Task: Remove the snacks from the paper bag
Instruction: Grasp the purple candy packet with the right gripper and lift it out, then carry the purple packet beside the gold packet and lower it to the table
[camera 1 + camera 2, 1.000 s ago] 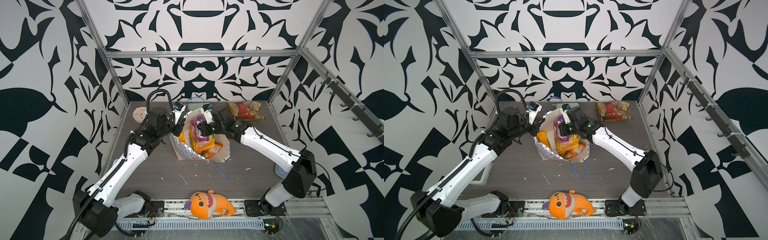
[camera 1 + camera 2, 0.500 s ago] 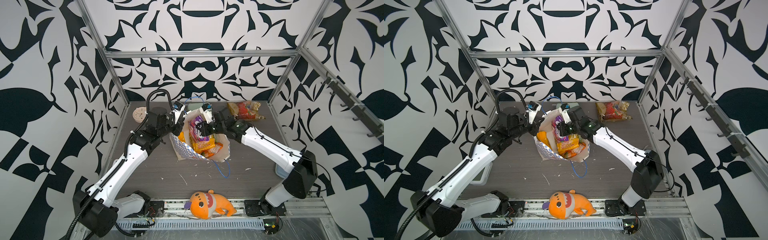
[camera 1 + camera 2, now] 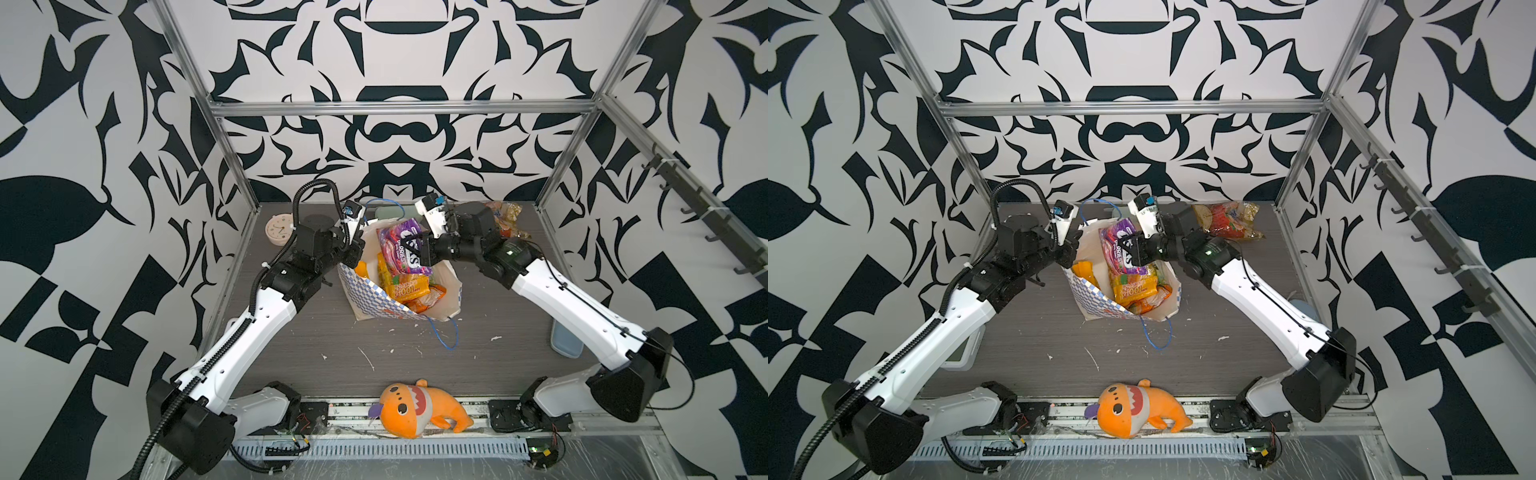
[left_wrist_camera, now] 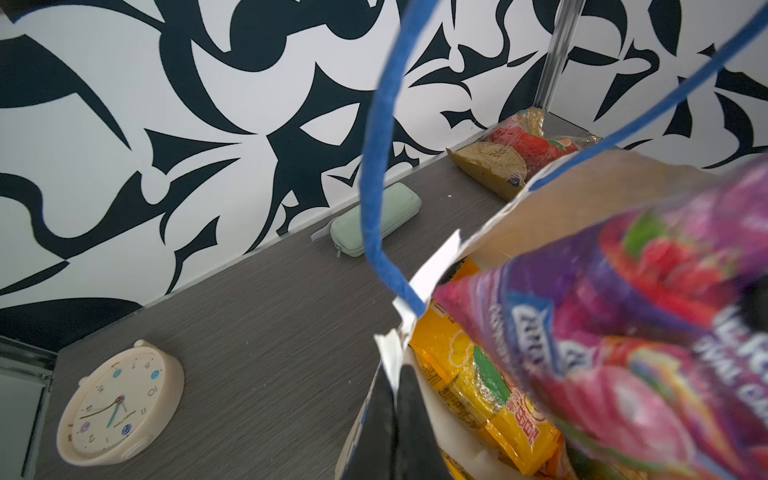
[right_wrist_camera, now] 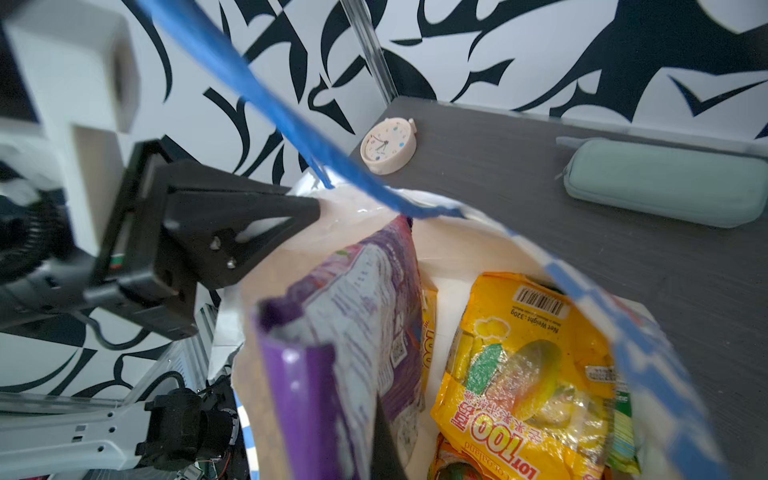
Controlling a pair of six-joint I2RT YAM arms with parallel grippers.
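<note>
Right gripper (image 3: 420,250) is clamping the purple packet (image 3: 397,245) at the mouth of the paper bag (image 3: 365,297), left gripper (image 3: 356,248) is pinching the bag's rim; next move is probably calling for a straight lift clear.

Blue-and-white checkered paper bag (image 3: 362,291), purple packet (image 3: 399,245), yellow packet (image 3: 409,287), orange plush toy (image 3: 415,409), mint-green case (image 4: 399,208), cream clock (image 4: 116,403).
</note>
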